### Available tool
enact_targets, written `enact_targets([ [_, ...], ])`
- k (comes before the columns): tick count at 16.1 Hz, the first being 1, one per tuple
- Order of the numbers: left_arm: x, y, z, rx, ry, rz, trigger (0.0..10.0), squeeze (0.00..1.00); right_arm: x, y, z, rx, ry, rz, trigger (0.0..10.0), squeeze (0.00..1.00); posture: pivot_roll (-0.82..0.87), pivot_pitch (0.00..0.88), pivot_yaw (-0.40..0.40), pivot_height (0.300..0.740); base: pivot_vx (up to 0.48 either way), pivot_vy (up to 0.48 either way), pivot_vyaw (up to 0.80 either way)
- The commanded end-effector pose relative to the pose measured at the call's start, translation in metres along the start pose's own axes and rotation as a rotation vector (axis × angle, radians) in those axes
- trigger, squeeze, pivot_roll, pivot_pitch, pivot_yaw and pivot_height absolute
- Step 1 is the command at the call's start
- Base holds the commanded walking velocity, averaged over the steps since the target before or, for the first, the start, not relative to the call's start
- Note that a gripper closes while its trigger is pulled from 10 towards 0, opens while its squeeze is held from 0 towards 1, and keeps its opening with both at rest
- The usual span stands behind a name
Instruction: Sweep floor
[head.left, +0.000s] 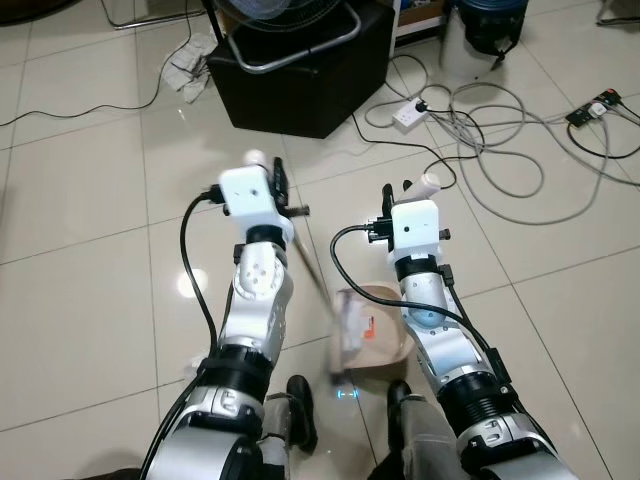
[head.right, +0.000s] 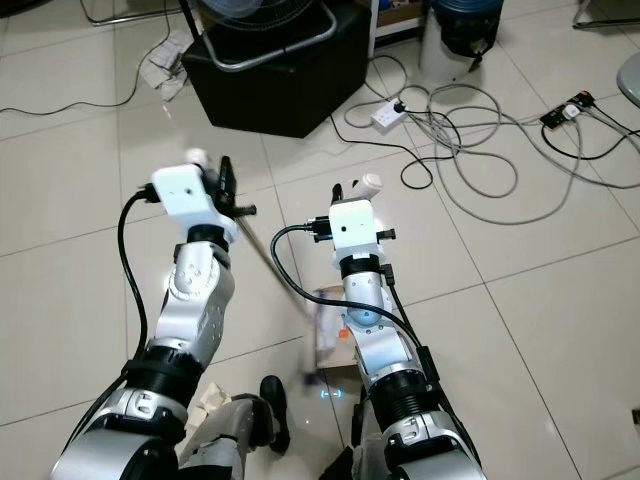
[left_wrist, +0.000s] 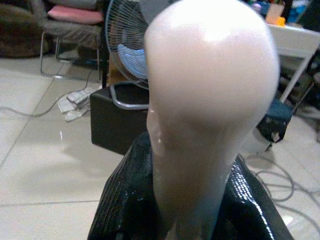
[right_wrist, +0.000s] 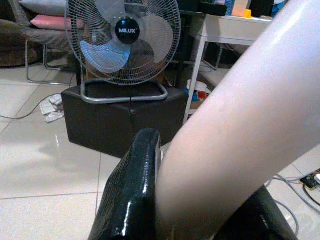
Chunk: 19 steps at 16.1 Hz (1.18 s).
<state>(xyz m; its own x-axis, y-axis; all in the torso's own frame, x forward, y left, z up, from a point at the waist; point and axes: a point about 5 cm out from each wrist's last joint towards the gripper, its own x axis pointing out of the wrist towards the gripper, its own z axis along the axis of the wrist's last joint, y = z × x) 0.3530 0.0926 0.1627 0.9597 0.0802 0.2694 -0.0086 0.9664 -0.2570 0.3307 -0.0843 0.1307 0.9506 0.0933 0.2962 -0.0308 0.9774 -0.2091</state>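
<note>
My left gripper is shut on the top of a broom handle, whose white rounded end sticks out past the black fingers. The thin broom shaft slants down to the right, and its blurred brush head sits at the mouth of a beige dustpan on the tiles between my arms. My right gripper is shut on the dustpan's white handle, which rises to a white tip.
A black box carrying a standing fan is ahead. A crumpled rag lies to its left. A power strip and tangled cables spread across the floor at right, near a dark bin. My feet stand below.
</note>
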Motion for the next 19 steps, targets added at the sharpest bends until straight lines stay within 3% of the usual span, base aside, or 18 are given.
enact_targets([
  [1, 0.007, -0.005, 0.015, -0.073, -0.05, 0.017, 10.0, 0.0, -0.008, 0.007, -0.007, 0.02, 0.033, 0.021, 10.0, 0.0, 0.02, 0.372, 0.103, 0.74, 0.0, 0.0, 0.0],
  [4, 0.018, -0.011, 0.032, -0.105, -0.092, -0.061, 10.0, 0.0, -0.009, 0.006, -0.01, 0.02, 0.04, 0.02, 10.0, 0.0, 0.02, 0.354, 0.107, 0.74, 0.0, 0.0, 0.0],
  [6, 0.017, -0.016, 0.039, -0.037, -0.12, -0.201, 10.0, 0.0, -0.01, 0.003, -0.011, 0.023, 0.042, 0.012, 10.0, 0.0, 0.02, 0.329, 0.112, 0.74, 0.0, 0.0, 0.0],
  [9, 0.017, -0.01, 0.049, 0.019, -0.144, -0.29, 10.0, 0.0, -0.012, -0.006, -0.013, 0.048, 0.054, -0.033, 10.0, 0.0, 0.0, 0.278, 0.118, 0.74, 0.0, 0.0, 0.0],
  [11, 0.022, 0.011, 0.067, 0.118, -0.103, -0.377, 10.0, 0.0, -0.02, -0.028, -0.012, 0.076, 0.051, -0.115, 10.0, 0.0, -0.03, 0.206, 0.132, 0.74, 0.0, 0.0, 0.0],
  [14, 0.018, 0.03, 0.065, 0.172, -0.036, -0.352, 10.0, 0.0, -0.019, -0.04, -0.004, 0.097, 0.036, -0.134, 10.0, 0.0, -0.06, 0.167, 0.141, 0.74, 0.0, 0.0, 0.0],
  [16, 0.01, 0.043, 0.061, 0.187, -0.023, -0.323, 10.0, 0.0, -0.017, -0.046, 0.006, 0.118, 0.011, -0.139, 10.0, 0.0, -0.09, 0.092, 0.142, 0.74, 0.0, 0.0, 0.0],
  [17, 0.001, 0.059, 0.058, 0.223, -0.01, -0.269, 10.0, 0.0, -0.014, -0.05, 0.019, 0.153, -0.009, -0.138, 10.0, 0.0, -0.1, 0.06, 0.139, 0.74, 0.0, 0.0, 0.0],
  [19, -0.014, 0.077, 0.053, 0.294, 0.022, -0.231, 10.0, 0.0, -0.009, -0.048, 0.033, 0.198, 0.013, -0.077, 10.0, 0.0, -0.12, 0.007, 0.122, 0.74, 0.0, 0.0, 0.0],
])
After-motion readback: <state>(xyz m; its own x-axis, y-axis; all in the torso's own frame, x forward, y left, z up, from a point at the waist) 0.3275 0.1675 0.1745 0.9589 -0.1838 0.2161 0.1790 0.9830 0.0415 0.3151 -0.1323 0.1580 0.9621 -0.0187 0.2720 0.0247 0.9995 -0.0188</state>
